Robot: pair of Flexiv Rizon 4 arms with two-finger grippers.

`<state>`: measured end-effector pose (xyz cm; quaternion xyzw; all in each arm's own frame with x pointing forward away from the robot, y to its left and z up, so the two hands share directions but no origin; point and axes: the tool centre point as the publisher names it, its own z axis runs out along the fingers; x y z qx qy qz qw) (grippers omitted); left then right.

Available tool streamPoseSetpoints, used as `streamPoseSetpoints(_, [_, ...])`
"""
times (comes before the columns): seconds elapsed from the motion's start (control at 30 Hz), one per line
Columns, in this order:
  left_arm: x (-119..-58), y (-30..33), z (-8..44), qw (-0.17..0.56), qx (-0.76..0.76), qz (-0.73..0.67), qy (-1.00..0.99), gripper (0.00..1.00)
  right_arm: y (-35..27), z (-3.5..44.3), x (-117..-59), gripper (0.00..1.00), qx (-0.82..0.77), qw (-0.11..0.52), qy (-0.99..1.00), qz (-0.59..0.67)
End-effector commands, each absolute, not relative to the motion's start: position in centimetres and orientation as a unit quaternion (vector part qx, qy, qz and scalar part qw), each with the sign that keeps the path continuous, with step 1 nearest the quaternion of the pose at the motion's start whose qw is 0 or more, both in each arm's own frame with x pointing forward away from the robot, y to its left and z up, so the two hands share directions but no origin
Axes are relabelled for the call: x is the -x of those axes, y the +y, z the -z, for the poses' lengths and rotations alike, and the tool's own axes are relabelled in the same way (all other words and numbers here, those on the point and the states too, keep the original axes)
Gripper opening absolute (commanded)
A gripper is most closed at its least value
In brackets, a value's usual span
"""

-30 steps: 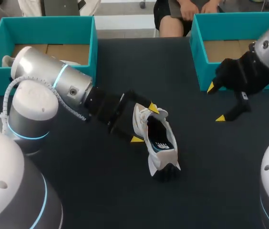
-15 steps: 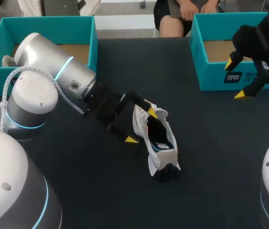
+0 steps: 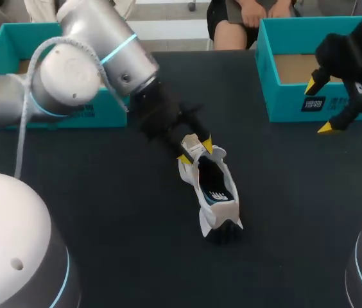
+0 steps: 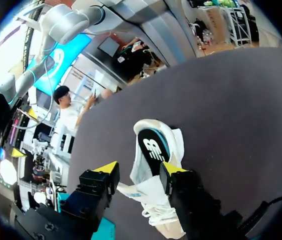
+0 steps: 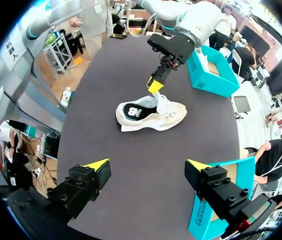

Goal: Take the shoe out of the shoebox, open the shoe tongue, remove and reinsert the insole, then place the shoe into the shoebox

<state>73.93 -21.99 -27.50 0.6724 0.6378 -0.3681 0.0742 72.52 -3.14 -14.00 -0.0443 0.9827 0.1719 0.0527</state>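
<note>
A white shoe (image 3: 216,192) with a black heel lies on the dark table, its blue-and-black insole showing. My left gripper (image 3: 195,151) stands over the shoe's tongue and lace end. Seen from the left wrist, the shoe (image 4: 151,145) lies between the fingers of that gripper (image 4: 138,168). One finger is against the shoe's upper and the other is a small gap away, so the gripper is open. My right gripper (image 3: 319,106) hangs open and empty in front of the right shoebox (image 3: 296,102). The right wrist view shows the shoe (image 5: 148,112) well ahead of that gripper (image 5: 147,165).
A second teal shoebox (image 3: 1,45) stands at the back left, largely hidden behind my left arm. The right shoebox shows a brown cardboard floor. Bare dark table lies in front of and to both sides of the shoe.
My left arm swung up and round to come at the shoe from the far side, and its fingers drew closer together. My right gripper rose toward the right shoebox, then held still.
</note>
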Motion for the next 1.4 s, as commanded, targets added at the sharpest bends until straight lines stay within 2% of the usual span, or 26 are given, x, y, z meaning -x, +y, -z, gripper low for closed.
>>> streamPoseSetpoints(0.03, [-73.8,-22.6,27.2,0.025,-0.738,0.227,0.635,0.0,-3.1,14.1,-72.6,1.0,0.044,0.052,0.983,-0.171])
streamPoseSetpoints(0.57, [-73.8,-22.6,27.2,0.025,-0.738,0.227,0.635,0.0,-3.1,14.1,-72.6,1.0,0.044,0.052,0.983,-0.171])
streamPoseSetpoints(0.97, [-71.8,-23.5,27.0,-0.046,-0.69,0.184,0.699,0.0,-3.1,14.1,-72.6,1.0,0.044,0.052,0.983,-0.171])
streamPoseSetpoints(1.07, [-71.7,-24.0,27.8,-0.08,-0.663,0.168,0.726,0.0,-3.1,14.1,-72.6,1.0,0.044,0.052,0.983,-0.171])
streamPoseSetpoints(1.4, [-70.0,-24.8,31.4,-0.102,-0.66,0.159,0.727,0.0,-3.1,14.1,-72.6,1.0,0.044,0.052,0.983,-0.171])
